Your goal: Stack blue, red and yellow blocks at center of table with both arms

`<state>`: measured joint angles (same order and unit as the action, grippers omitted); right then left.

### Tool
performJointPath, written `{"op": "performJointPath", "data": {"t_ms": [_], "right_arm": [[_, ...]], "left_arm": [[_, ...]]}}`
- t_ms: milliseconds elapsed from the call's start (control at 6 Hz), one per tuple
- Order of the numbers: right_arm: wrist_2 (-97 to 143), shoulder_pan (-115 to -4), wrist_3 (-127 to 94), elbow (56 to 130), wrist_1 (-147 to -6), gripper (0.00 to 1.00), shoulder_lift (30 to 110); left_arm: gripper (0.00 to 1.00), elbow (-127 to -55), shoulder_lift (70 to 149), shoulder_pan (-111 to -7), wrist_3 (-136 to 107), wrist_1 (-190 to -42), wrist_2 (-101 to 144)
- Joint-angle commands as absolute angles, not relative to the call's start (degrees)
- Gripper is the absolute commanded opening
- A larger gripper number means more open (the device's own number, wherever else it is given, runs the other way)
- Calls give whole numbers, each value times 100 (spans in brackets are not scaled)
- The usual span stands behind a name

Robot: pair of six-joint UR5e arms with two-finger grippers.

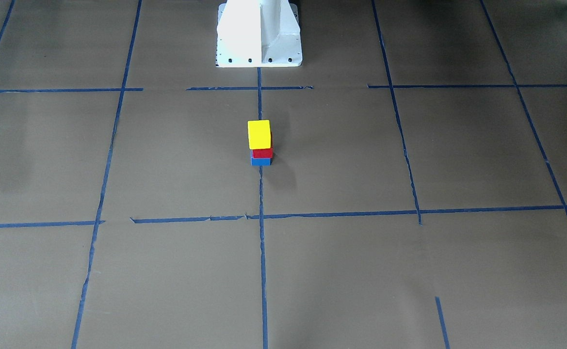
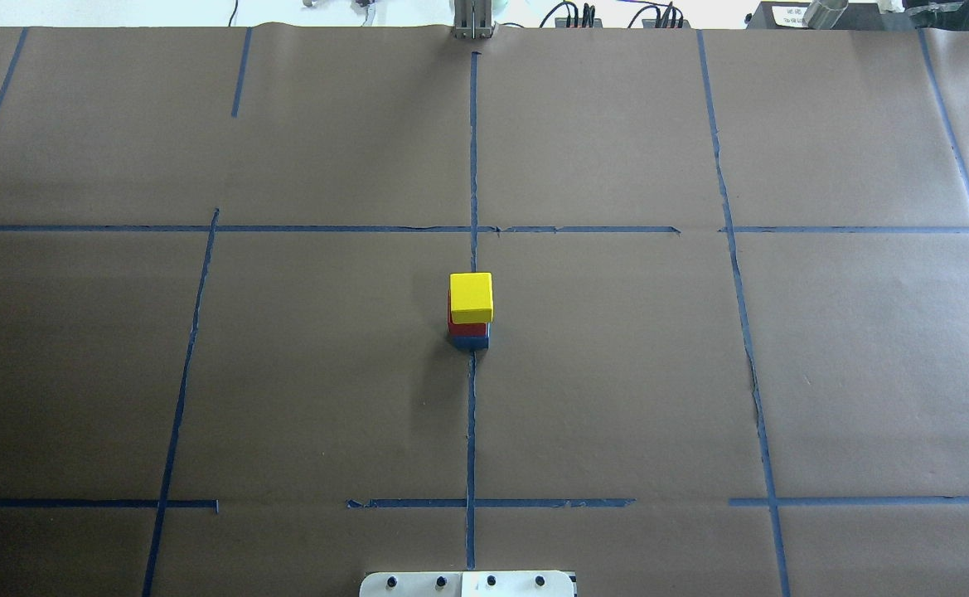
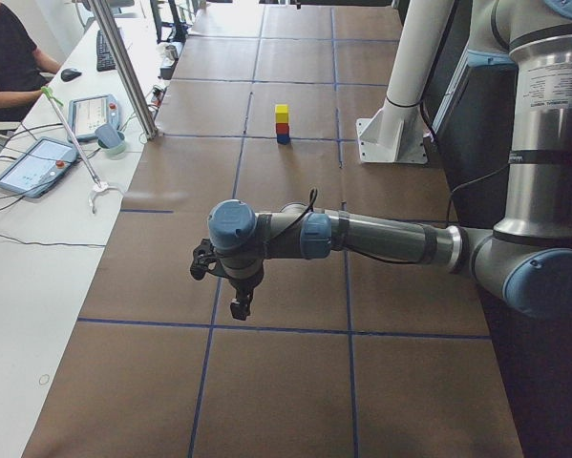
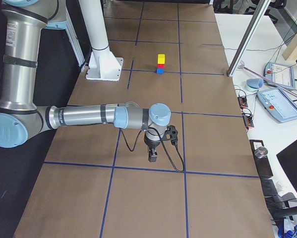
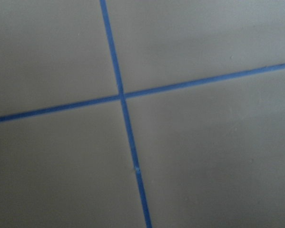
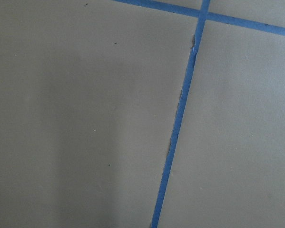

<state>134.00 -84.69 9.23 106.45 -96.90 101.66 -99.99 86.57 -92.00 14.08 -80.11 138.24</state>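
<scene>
Three high at mid-frame on the brown paper-covered tabletop (image 2: 617, 373): small yellow cube (image 2: 471, 297) over small red cube (image 1: 263, 153) over small blue cube (image 1: 261, 162), straddling a blue tape line (image 2: 471, 431). Well apart from that stack, low in each side view, left jaws and right jaws; both holding nothing, cannot tell whether open or closed.

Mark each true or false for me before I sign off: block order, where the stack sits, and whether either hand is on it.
1. The yellow block rests on the red block. True.
2. The blue block stands on a tape line. True.
3. The blue block lies on top of the red block. False: it is under the red block, at the bottom.
4. A hand grips the yellow block. False: the left hand and right hand both hang far from the blocks.
</scene>
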Motion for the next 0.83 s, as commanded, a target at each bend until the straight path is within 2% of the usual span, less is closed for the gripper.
{"op": "performJointPath", "data": {"t_ms": [0, 667], "right_arm": [[13491, -8805, 1029, 10749, -8935, 100, 10589], [13632, -8895, 976, 10784, -8877, 100, 10661]], "left_arm": [[100, -10106, 8517, -9237, 815, -7745, 13817], [100, -10125, 8463, -9168, 738, -7918, 13110]]}}
